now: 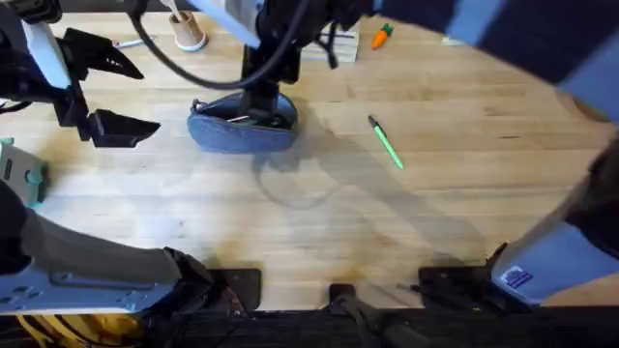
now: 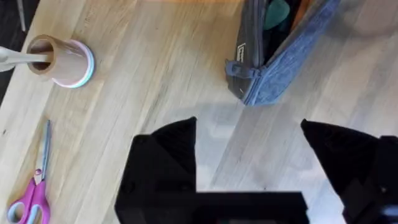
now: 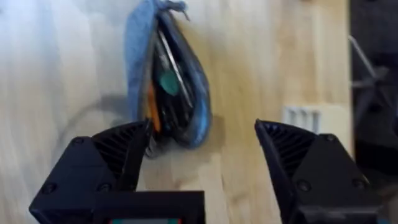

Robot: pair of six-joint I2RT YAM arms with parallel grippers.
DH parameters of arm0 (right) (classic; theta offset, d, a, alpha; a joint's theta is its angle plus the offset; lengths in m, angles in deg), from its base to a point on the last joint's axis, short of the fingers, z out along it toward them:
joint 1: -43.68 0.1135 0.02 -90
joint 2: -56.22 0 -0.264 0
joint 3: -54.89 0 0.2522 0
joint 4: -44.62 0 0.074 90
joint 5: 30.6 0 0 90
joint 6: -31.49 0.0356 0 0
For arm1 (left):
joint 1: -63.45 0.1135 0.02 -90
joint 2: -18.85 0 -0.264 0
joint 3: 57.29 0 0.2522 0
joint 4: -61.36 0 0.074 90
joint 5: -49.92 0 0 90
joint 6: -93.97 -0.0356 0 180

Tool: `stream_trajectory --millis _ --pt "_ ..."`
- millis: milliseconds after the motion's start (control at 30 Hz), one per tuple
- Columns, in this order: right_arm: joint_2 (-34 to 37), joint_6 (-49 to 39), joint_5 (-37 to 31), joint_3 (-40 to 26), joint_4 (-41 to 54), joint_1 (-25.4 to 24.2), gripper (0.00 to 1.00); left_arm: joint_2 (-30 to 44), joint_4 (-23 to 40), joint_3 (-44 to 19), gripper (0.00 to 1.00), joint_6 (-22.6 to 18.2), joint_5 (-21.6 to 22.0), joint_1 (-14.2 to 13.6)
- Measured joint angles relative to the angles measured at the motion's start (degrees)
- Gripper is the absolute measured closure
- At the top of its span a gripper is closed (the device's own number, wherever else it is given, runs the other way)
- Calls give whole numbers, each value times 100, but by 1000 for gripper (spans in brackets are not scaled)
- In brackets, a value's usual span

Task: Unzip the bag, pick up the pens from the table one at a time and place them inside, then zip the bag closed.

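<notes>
The grey-blue bag (image 1: 242, 130) lies on the table (image 1: 319, 232) left of centre, its zip open and its mouth gaping. Inside it I see an orange pen (image 3: 151, 102) and a teal-green tip (image 3: 168, 81). My right gripper (image 1: 267, 104) hangs open well above the bag, and its fingers (image 3: 118, 155) hold nothing. One green pen (image 1: 385, 142) with a dark tip lies on the table to the right of the bag. My left gripper (image 1: 131, 94) is open to the left of the bag (image 2: 273, 56), apart from it.
A wooden cup (image 2: 62, 62) with a pale utensil in it stands at the back left, and pink-handled scissors (image 2: 31, 193) lie near it. An orange carrot toy (image 1: 382, 36) and a small white ribbed block (image 1: 343, 43) sit at the back. A teal object (image 1: 24, 176) is at the left edge.
</notes>
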Motion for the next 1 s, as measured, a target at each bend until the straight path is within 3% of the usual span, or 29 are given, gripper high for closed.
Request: stream_trajectory --millis 233,500,667,833,1000 --pt "-980 184 -860 0 638 -281 9 0 2 0 7 0 0 0" --pt "-2207 836 -1003 0 1208 -1513 9 0 44 0 8 0 0 0" --pt "-3027 1090 -960 -27 2280 -2112 9 0 44 0 7 0 0 0" --pt "-3137 1309 -648 92 2905 -2599 9 0 44 0 8 0 0 0" --pt "-3036 1429 -275 836 2919 -3140 9 0 44 0 8 0 0 0"
